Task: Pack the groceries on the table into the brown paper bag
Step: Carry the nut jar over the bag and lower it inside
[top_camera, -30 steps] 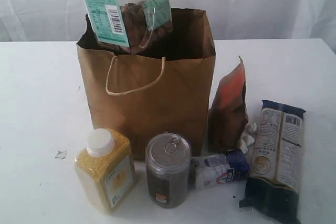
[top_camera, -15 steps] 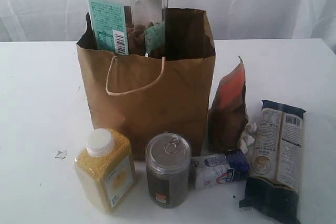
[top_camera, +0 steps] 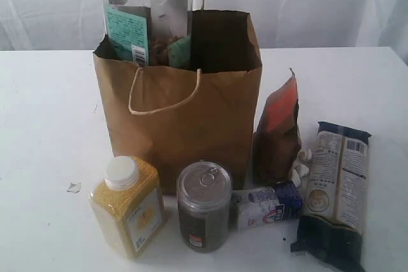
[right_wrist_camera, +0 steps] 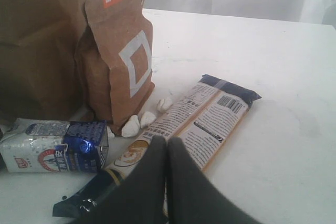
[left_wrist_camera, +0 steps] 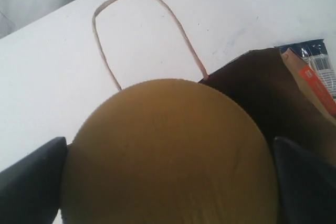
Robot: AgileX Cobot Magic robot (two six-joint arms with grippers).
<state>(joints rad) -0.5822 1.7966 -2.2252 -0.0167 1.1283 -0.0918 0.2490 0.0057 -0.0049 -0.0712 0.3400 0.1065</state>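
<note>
What your left gripper (left_wrist_camera: 168, 148) holds: the clear jar (top_camera: 153, 27), with the fingers (left_wrist_camera: 31, 179) pressed on either side of its olive-gold lid (left_wrist_camera: 168, 114).
Jar: upper left of the exterior view, with its lower part inside the mouth of the brown paper bag (top_camera: 185, 125) and its lid above the rim. You can't tell how deep it sits.
Right gripper (right_wrist_camera: 167, 142): clenched and empty, above the pasta packet (right_wrist_camera: 205, 116).
Table (top_camera: 44, 125), front row: yellow-grain bottle (top_camera: 127, 205), dark can (top_camera: 204, 205), white-blue packet (top_camera: 268, 203).
Right of the bag: brown-orange pouch (top_camera: 278, 132) standing upright, pasta packet lying flat at lower right.
</note>
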